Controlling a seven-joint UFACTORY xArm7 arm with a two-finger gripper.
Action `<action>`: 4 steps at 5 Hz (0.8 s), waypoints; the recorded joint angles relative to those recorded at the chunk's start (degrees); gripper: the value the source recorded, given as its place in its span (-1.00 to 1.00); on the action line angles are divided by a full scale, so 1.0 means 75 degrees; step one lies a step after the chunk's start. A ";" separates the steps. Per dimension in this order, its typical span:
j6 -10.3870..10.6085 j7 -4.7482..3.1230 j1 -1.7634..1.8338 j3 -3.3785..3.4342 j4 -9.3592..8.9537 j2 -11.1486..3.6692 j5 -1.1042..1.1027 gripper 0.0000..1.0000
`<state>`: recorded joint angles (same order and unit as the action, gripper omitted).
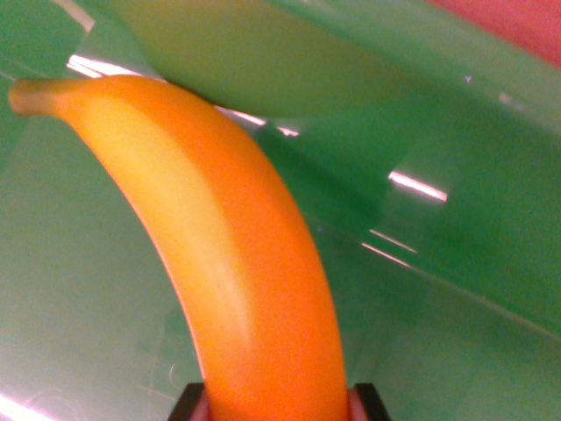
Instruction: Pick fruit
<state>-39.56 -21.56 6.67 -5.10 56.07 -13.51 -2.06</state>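
One banana (232,263) fills the middle of the wrist view, running from its stem tip at the upper left down in a curve to the bottom edge. Its skin is orange-yellow with a paler yellow band along the length. At the bottom edge, two dark fingers (186,403) sit on either side of the fruit's lower end, one at the wrist view's left and one at the wrist view's right, each pressed against the peel; the fingers pinch the banana between them. Behind the fruit lies a glossy green surface (456,263) with bright streaks of reflected light. A blurred pale green shape (263,61) lies beyond the banana's upper part; what it is cannot be told. A red patch (517,22) shows at the upper right corner.
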 joint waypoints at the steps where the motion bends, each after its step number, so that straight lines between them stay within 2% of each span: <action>1: -0.0324 -0.0004 0.0004 0.0000 0.0164 0.0160 -0.0008 1.00; 2: -0.0324 -0.0004 0.0004 0.0000 0.0164 0.0160 -0.0008 1.00; 3: -0.0652 -0.0007 0.0008 0.0001 0.0330 0.0323 -0.0017 1.00; 4: -0.0652 -0.0007 0.0008 0.0001 0.0330 0.0323 -0.0017 1.00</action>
<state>-44.45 -21.62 6.73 -5.10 58.54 -11.09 -2.18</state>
